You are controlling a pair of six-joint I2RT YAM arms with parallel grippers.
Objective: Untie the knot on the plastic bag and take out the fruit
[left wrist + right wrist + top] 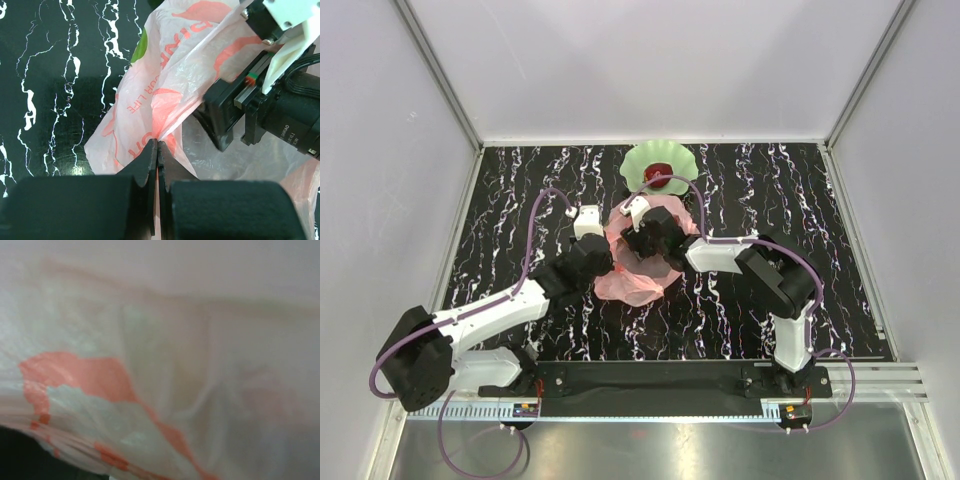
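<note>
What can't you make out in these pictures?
- Right claw: fingers hidden. The right wrist view is filled by blurred plastic bag, so open or shut is unclear.
- Knot: top view, buried under the right claw and crumpled plastic; tied or undone is unclear.
- Fruit inside the bag: none shows through the plastic in any view.
- Bag's lettering: left wrist view, cut off by folds.

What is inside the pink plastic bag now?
Nothing shows inside the plastic bag. The right gripper covers its top, and the right wrist view shows only plastic. Anything deeper inside is hidden. One dark red fruit lies on the green dish.
</note>
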